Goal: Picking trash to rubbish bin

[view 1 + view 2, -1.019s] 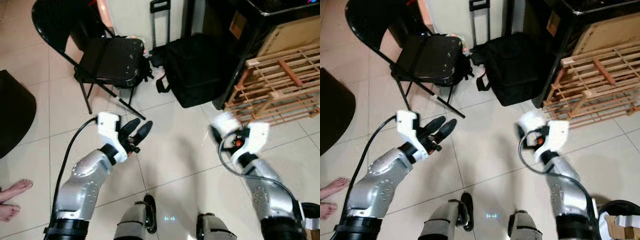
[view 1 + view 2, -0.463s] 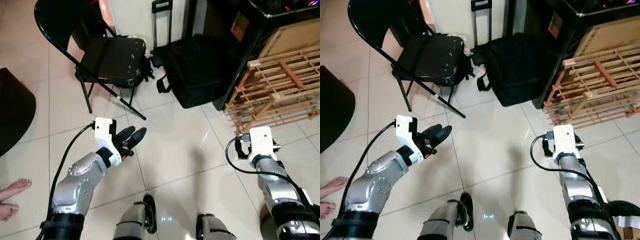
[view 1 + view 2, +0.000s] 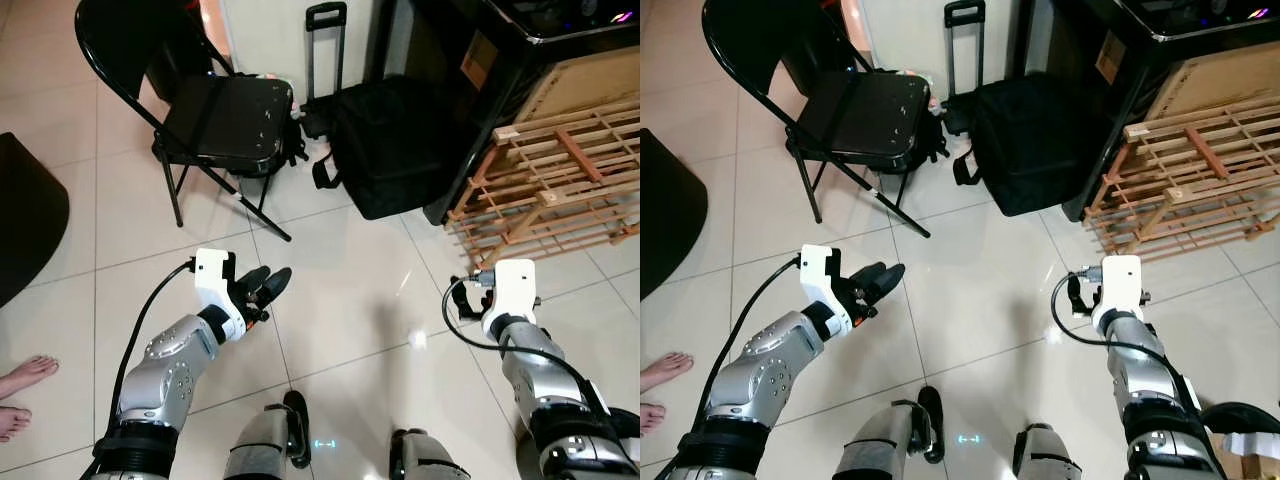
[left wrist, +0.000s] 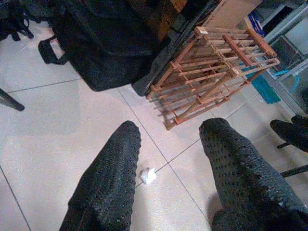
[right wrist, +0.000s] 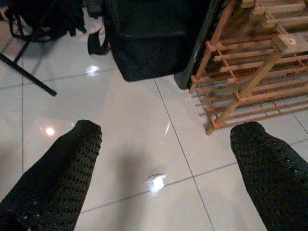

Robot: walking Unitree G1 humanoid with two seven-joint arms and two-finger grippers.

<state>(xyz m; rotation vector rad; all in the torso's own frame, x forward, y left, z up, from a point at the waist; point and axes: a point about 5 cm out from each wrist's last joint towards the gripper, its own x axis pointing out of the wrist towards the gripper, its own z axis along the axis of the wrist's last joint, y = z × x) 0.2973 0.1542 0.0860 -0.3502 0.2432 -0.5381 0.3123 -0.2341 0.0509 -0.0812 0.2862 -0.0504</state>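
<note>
- Left gripper (image 4: 168, 163) is held out over the pale tiled floor (image 3: 350, 290), fingers (image 4: 113, 178) spread a fair way apart with nothing between them.
- In the left wrist view I've got a small crumpled white bit of trash (image 4: 147, 175) lying on the tile, right on a grout line, sitting in the gap between my two fingertips but closer to one of them. It's down on the floor, not touching either finger.
- Right gripper (image 5: 166, 154) is also well above the floor and opened wide, fingers (image 5: 62, 168) far apart, holding nothing.
- Right wrist view has a small white spot on the tile between the fingers; honestly can't tell if it's the same scrap or just glare.
- Past the fingertips of both grippers: a wooden slatted rack (image 3: 560, 170) standing upright on the floor and a black bag (image 3: 385, 140) just beside it.
- A black folding chair (image 3: 215, 120) stands beyond the left gripper, and someone's bare feet (image 3: 20, 395) are off by my left arm.
</note>
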